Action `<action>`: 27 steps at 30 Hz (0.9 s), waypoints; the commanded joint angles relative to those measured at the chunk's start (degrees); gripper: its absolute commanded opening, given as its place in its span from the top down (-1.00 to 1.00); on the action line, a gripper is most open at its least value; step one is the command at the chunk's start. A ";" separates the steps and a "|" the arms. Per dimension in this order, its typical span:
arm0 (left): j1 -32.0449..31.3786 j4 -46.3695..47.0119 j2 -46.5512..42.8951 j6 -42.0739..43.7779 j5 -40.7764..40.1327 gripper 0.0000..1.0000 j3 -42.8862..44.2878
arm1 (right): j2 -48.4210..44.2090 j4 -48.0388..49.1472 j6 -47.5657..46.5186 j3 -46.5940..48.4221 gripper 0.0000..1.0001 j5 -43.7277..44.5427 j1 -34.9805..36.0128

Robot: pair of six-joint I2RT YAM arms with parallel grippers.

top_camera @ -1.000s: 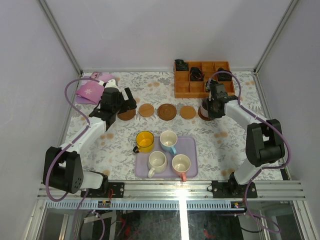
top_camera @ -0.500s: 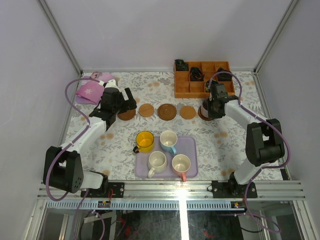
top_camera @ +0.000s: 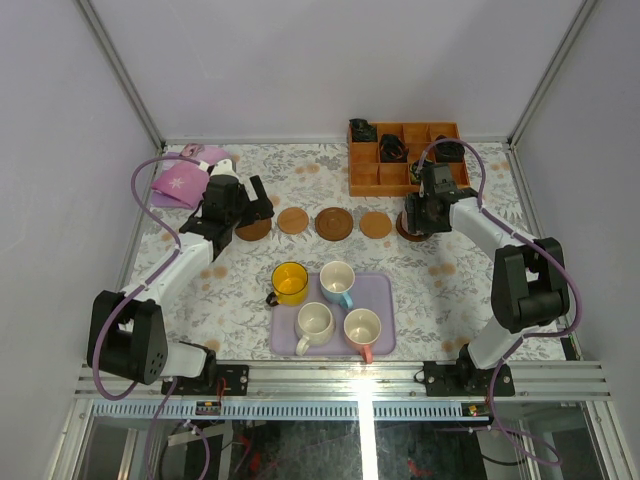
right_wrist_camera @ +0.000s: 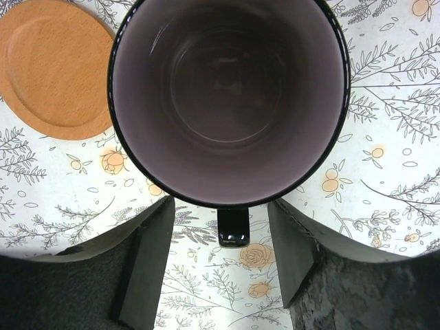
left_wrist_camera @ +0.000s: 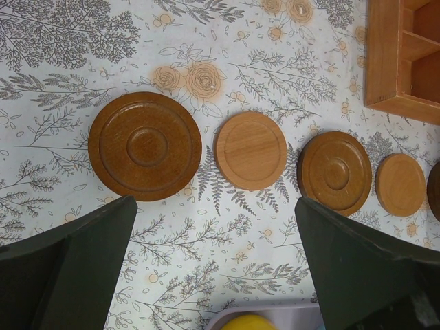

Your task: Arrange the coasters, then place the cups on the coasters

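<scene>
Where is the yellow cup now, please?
In the top view, the yellow cup stands at the lavender tray's far-left corner, directly left of the light blue cup.

Row of coasters [top_camera: 334,223], upright cups [top_camera: 337,282]

The dark cup [right_wrist_camera: 230,96] runs off the right wrist view's top edge — what it stands on is hidden. The left wrist view's bottom edge cuts the yellow cup [left_wrist_camera: 251,322].
</scene>
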 commanded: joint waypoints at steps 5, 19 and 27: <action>-0.08 2.21 0.03 0.35 -0.51 -1.00 1.73 | -4.67 -0.11 2.82 -0.73 -0.28 -4.62 -0.22; -0.04 1.91 -0.89 -0.05 -0.37 -1.00 1.19 | -5.82 -0.10 3.75 -2.51 -0.25 -6.52 0.49; -0.06 2.01 -1.52 -0.45 -0.52 -1.00 0.57 | -6.16 -0.27 3.59 -2.87 -0.25 -6.57 0.74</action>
